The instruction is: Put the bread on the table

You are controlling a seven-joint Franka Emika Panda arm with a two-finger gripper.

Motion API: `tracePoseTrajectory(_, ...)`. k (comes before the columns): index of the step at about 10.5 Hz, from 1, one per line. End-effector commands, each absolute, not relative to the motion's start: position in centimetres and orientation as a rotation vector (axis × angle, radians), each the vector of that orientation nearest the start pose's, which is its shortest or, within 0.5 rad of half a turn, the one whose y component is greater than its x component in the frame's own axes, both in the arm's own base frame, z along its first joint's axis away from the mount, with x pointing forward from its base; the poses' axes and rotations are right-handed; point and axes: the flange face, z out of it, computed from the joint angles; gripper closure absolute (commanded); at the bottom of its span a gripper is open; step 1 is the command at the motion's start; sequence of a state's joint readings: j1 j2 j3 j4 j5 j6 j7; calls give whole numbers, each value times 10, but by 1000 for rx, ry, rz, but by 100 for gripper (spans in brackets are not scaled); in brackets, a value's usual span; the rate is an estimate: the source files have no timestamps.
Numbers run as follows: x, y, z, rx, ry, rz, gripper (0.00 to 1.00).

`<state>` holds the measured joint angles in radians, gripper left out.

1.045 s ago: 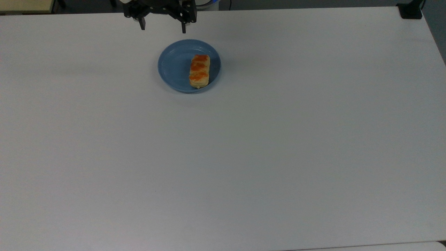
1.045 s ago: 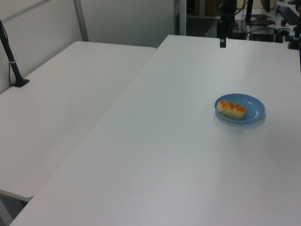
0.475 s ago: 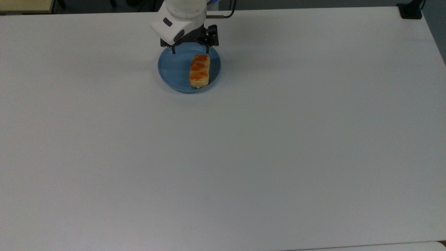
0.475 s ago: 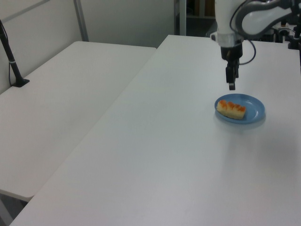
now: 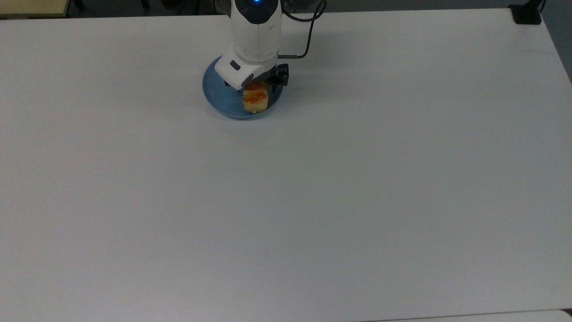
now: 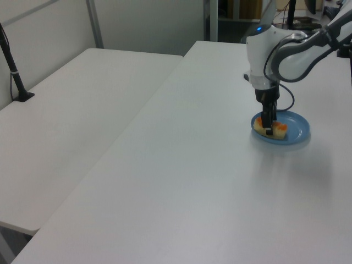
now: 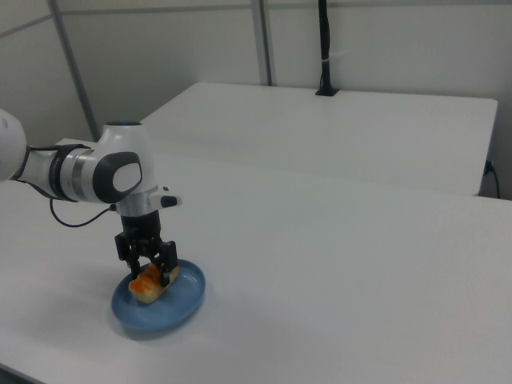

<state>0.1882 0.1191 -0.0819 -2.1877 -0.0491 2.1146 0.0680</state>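
Observation:
The bread (image 5: 255,100), a pale-tan roll with orange-red patches, lies on a small blue plate (image 5: 220,95) at the far middle of the white table (image 5: 313,201). My gripper (image 5: 256,86) has come down over the far end of the bread, its white hand hiding that end in the top view. In the right view the gripper (image 7: 151,268) stands open, one dark finger on each side of the bread (image 7: 146,286) just above the plate (image 7: 174,307). From the left view the gripper (image 6: 269,130) reaches into the plate (image 6: 297,125) at the bread (image 6: 280,130).
A black cable (image 5: 307,38) loops from the arm over the table's far edge. A black clamp (image 5: 526,13) sits at the far right corner in the top view. A second white table (image 6: 71,115) with a black post (image 6: 15,77) adjoins on the left view's left.
The arm came forward from the table's far edge and lowered onto the plate. Its fingers went from hovering at the plate's far rim to straddling the bread. The bread has not moved.

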Motion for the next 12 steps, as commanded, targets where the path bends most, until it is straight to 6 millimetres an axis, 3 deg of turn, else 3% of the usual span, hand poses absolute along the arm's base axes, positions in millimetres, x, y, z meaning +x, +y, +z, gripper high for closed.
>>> tracePoseTrajectory(1, 520, 58, 324, -3204, -77, 252, 55)
tracePoseTrajectory(3, 523, 48, 349, -3195, -144, 268, 55)
tracePoseTrajectory(4, 535, 43, 371, -3189, -189, 268, 54)
tracePoseTrajectory(6, 582, 18, 415, -3189, -160, 94, 46)
tracePoseTrajectory(7, 622, 9, 420, -3198, -164, 27, 45)
tracePoseTrajectory(8, 663, 0, 415, -3215, -152, -31, 45)
tracePoseTrajectory(9, 689, -3, 395, -3227, -157, -43, 45)
tracePoseTrajectory(10, 702, -1, 381, -3228, -185, -89, 45)
tracePoseTrajectory(12, 706, 8, 345, -3228, -204, -51, 37)
